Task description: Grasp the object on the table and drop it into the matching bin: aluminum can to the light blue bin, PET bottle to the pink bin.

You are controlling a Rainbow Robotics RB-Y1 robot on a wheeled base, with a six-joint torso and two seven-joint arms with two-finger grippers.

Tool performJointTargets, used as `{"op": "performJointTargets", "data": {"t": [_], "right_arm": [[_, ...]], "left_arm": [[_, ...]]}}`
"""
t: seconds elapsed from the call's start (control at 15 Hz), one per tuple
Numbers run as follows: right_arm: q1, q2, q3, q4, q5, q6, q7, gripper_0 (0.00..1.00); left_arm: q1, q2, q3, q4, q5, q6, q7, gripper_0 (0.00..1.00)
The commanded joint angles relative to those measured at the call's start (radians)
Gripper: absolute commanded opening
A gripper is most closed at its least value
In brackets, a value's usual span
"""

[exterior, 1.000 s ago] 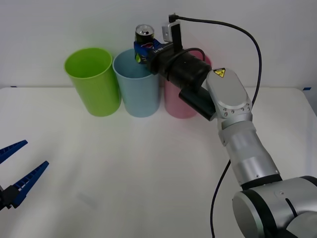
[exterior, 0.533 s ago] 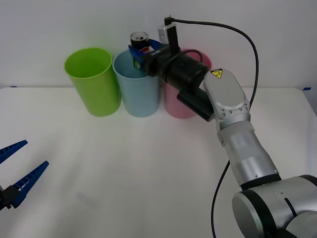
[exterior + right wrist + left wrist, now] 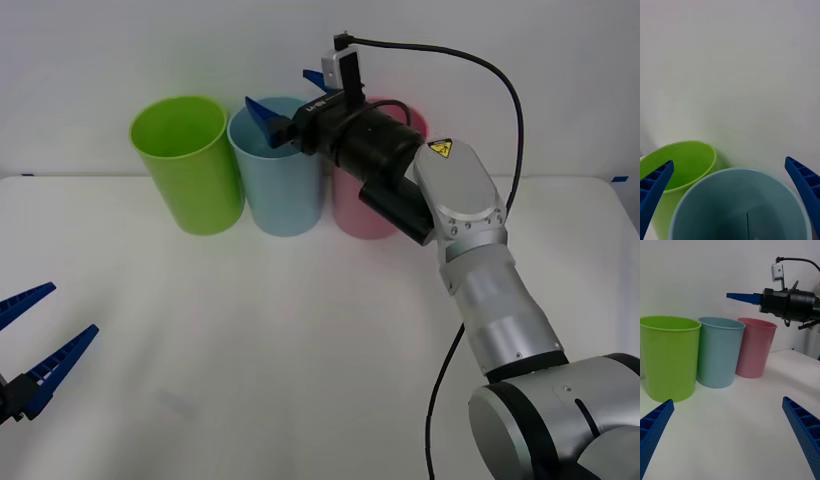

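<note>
Aluminium can presumably light, thin-walled, slick, best gripped mid-body; not visible now, right gripper (image 3: 282,108) spread empty over light blue bin (image 3: 285,190), left gripper (image 3: 38,338) open, parked.

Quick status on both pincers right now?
Right pincer: open, empty, above the light blue bin.
Left pincer: open, empty, well above the table.

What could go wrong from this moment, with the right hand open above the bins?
1. The right hand, open, hangs just above the rim of the light blue bin. A low pull-back might catch that rim and tip the bin.
2. The lime green bin and the pink bin stand tight against the blue one, so a knock may shift all three.
3. The left hand waits open well above the table edge, where a wide return swing could pass close to it.
</note>
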Motion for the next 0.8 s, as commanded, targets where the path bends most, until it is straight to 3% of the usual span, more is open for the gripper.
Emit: {"op": "performJointTargets", "data": {"t": [0.07, 0.6, 0.8], "right_arm": [[0.001, 0.000, -0.010, 0.000, -0.010, -0.014, 0.009, 1.00], [0.072, 0.000, -0.002, -0.082, -0.070, -0.114, 0.023, 1.00], [0.146, -0.034, 0.047, -0.161, -0.146, -0.172, 0.025, 1.00]], "left_arm": [[0.000, 0.000, 0.000, 0.000, 0.000, 0.000, 0.000, 1.00], [0.000, 0.000, 0.000, 0.000, 0.000, 0.000, 0.000, 1.00], [0.000, 0.000, 0.000, 0.000, 0.000, 0.000, 0.000, 1.00]]}}
